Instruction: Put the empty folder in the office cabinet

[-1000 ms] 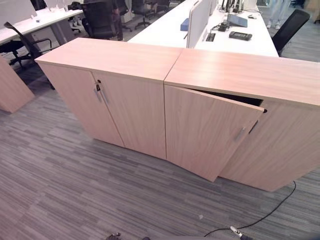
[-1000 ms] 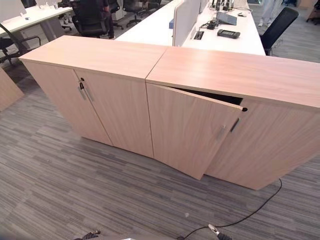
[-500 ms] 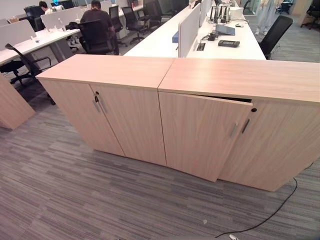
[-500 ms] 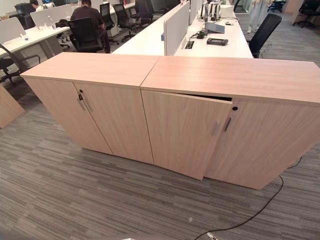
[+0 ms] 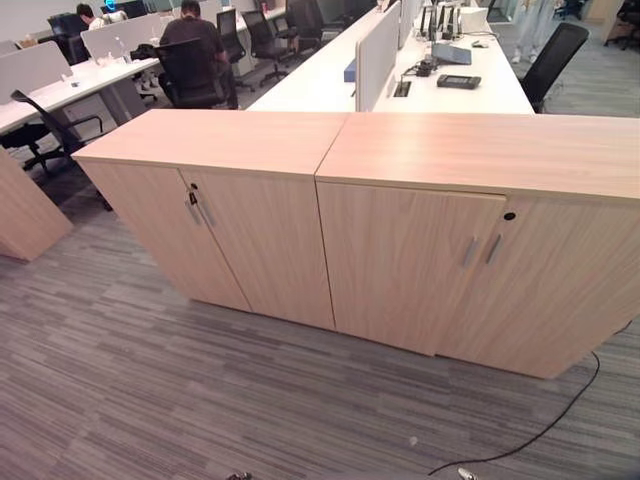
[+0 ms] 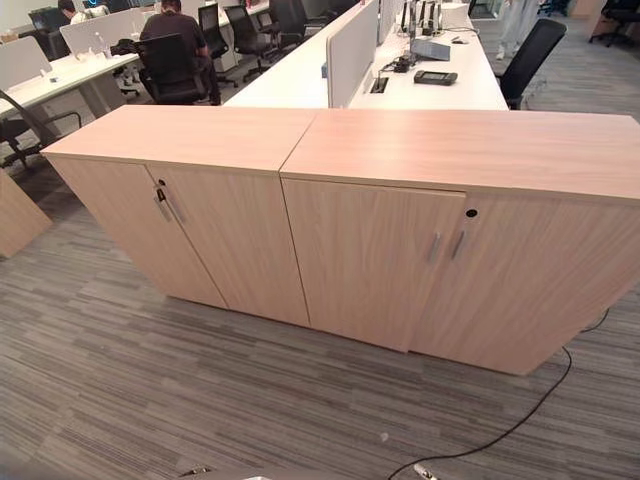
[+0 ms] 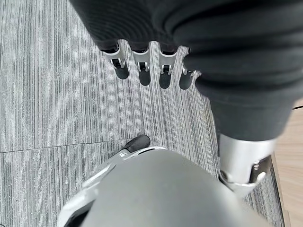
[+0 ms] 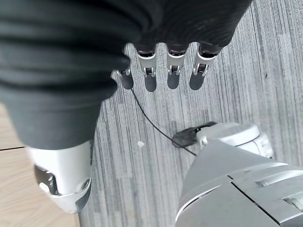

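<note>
A light wood office cabinet [image 5: 560, 290] stands at the right, both doors shut flush. Its left door [image 5: 400, 265] meets the right door at two slim metal handles [image 5: 469, 251], with a round lock [image 5: 509, 216] above them. A matching cabinet [image 5: 220, 230] joins it on the left, also shut. My left hand [image 7: 142, 66] hangs low over the grey carpet with straight fingers and holds nothing. My right hand [image 8: 173, 71] hangs the same way, fingers straight and apart from everything.
A key hangs in the left cabinet's lock [image 5: 193, 196]. Behind the cabinets run white desks [image 5: 330, 70] with screens, devices and black chairs; a person [image 5: 190, 30] sits at the back left. Another wood unit [image 5: 25, 215] stands at the far left. Striped grey carpet [image 5: 200, 390] lies in front.
The right cabinet's left door swung from ajar to fully shut. The head view rose and shifted a little.
</note>
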